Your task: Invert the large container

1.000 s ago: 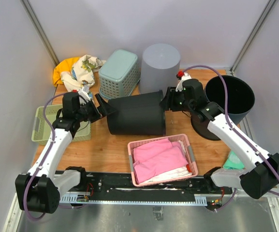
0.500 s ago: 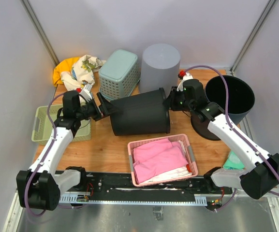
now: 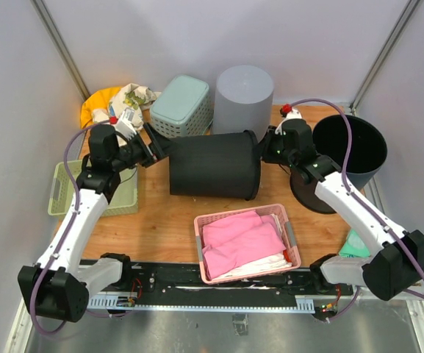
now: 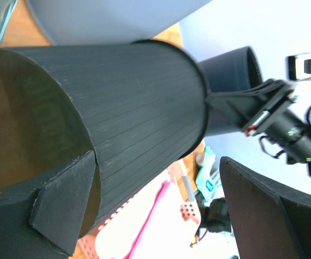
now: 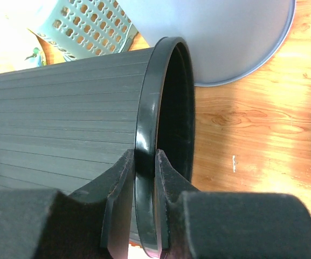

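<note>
While one large container [image 3: 213, 165] lies sideways, right claw [image 5: 143, 159] pinching its rim, left claw [image 3: 155, 149] spread wide

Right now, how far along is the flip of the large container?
Done: the large container lies on its side, with its mouth toward the right tool, which is shut on the rim.
In hand: the left tool is open at the other end, with one finger against that edge.
Left: the second half of the turn, so the mouth sits down on the table, then release.
</note>
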